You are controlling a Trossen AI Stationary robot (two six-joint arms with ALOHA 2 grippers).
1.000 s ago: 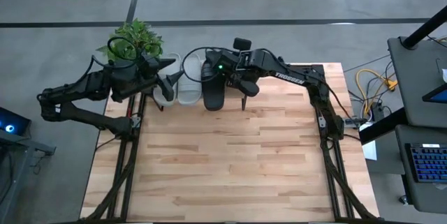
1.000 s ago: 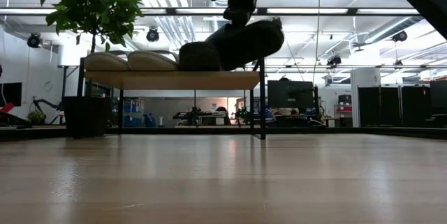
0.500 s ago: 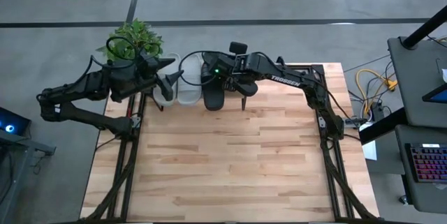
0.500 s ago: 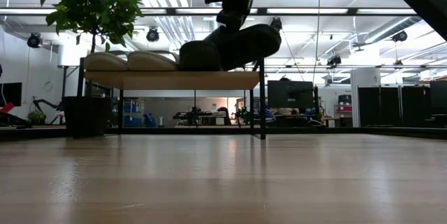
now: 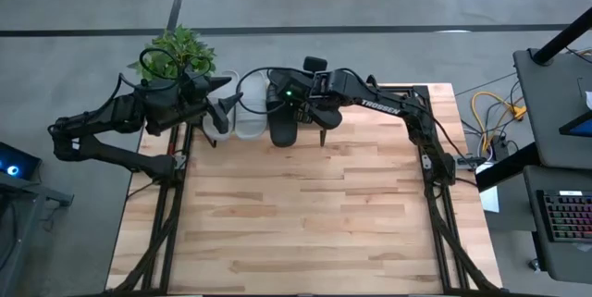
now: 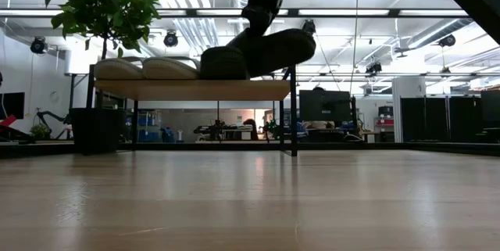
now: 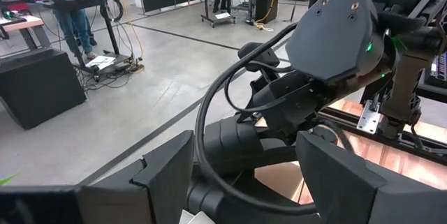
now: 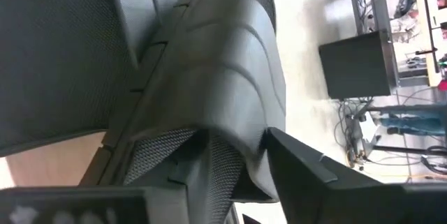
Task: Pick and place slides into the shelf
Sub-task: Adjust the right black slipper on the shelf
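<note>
The shelf [image 6: 195, 89] stands at the table's far edge. On its top board lie two light grey slides [image 6: 117, 69] [image 6: 168, 68] and a black slide [image 6: 221, 62]. A second black slide [image 6: 275, 48] lies tilted, its lower end against the first black one and its other end raised. My right gripper [image 6: 258, 18] is above it, open, with its fingers on either side of the slide's strap [image 8: 209, 91]. My left gripper [image 7: 244, 196] is open over the grey slides [image 5: 236, 117], with nothing between its fingers. My right gripper comes at the tilted black slide from above, with the wide strap [image 8: 230, 133] between its two spread fingers. Whether the fingers touch the strap, I cannot tell. The slide leans with its lower end on the shelf beside the other black slide.
A potted plant [image 5: 176, 52] stands just past the shelf's left end. The wooden tabletop [image 5: 305, 214] stretches from the shelf toward the near edge. A desk with a keyboard [image 5: 564, 214] is off the table's right side.
My right gripper has shifted a little toward the table's left above the shelf. The tilted black slide has sunk slightly, its raised end a bit lower than before.
</note>
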